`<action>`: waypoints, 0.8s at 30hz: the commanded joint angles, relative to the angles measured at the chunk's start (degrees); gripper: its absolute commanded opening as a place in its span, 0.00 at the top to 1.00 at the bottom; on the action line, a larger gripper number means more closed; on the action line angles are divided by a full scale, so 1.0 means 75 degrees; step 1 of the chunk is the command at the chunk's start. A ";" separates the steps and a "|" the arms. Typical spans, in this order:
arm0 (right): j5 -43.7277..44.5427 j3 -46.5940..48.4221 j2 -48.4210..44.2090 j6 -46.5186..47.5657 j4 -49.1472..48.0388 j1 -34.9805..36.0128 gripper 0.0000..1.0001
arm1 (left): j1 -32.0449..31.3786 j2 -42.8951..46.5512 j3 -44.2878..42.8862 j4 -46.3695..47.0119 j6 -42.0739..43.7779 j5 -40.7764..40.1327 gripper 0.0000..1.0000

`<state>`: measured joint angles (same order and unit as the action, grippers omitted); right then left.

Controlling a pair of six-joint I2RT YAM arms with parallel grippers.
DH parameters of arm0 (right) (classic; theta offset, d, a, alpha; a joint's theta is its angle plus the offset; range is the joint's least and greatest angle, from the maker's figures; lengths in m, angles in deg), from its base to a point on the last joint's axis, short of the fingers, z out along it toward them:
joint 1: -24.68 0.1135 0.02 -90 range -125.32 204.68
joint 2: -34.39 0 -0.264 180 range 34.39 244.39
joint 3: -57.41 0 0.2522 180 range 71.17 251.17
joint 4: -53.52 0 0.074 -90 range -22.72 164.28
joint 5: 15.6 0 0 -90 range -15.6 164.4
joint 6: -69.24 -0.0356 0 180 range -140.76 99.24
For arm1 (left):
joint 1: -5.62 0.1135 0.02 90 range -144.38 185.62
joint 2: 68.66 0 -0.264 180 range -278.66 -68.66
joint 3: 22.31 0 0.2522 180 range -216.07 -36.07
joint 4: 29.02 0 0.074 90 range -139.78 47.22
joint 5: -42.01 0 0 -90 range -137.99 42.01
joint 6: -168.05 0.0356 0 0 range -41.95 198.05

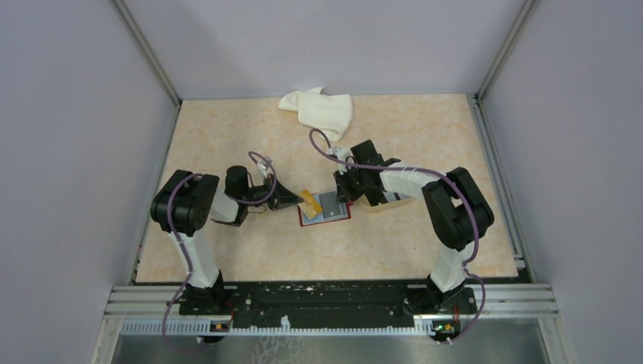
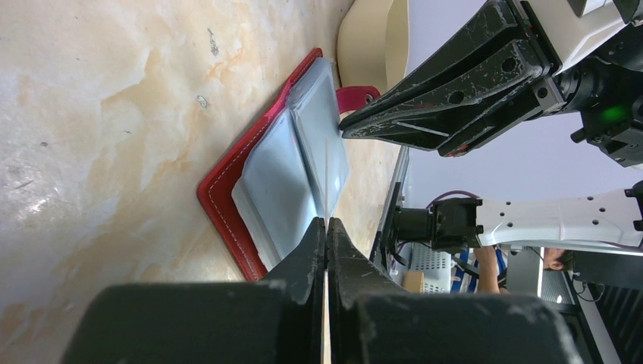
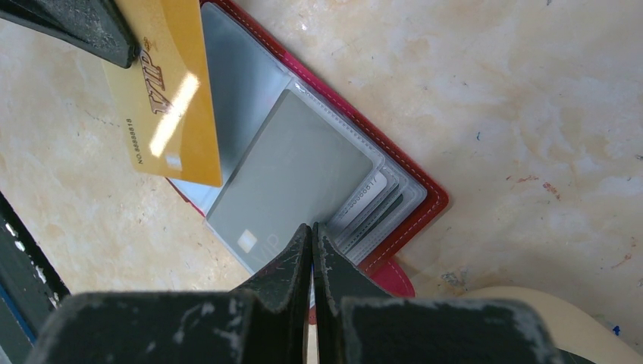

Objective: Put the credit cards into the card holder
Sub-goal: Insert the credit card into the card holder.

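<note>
Between the two grippers, the dark red card holder (image 3: 250, 98) lies open and flat on the marbled table (image 1: 227, 129), its clear sleeves facing up. The left gripper (image 2: 327, 224) is clamped on one edge of a gold VIP card (image 3: 167, 98), which juts out from its fingertips and slants over the near page of the holder, one corner overlapping it. The right gripper (image 3: 312, 231) has its jaws pressed together with nothing visible between them; its tip sits at the edge of a grey card (image 3: 303, 174) in the facing sleeve, though actual contact cannot be judged. Just beside those fingertips, more card ends (image 3: 371, 201) show in the stacked slots. Behind the right gripper are the snap tab (image 3: 396, 279) and a beige tray (image 3: 531, 318).
</note>
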<state>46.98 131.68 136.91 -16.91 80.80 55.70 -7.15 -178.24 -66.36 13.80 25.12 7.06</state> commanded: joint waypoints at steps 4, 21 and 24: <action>0.0175 0.0221 0.0259 0.0107 0.0184 0.0228 1.00 | -0.0043 0.0048 -0.0065 0.0177 0.0073 -0.0026 1.00; 0.0199 0.0237 0.0264 0.0118 0.0192 0.0258 1.00 | -0.0183 -0.0012 -0.0286 -0.0716 0.0572 -0.0407 1.00; 0.0199 0.0235 0.0256 0.0118 0.0207 0.0258 1.00 | -0.0183 0.0140 -0.0314 -0.1107 0.0782 -0.0542 1.00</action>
<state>47.16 132.36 137.21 -16.86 81.72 55.81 -8.16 -178.26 -67.47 8.90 27.85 4.39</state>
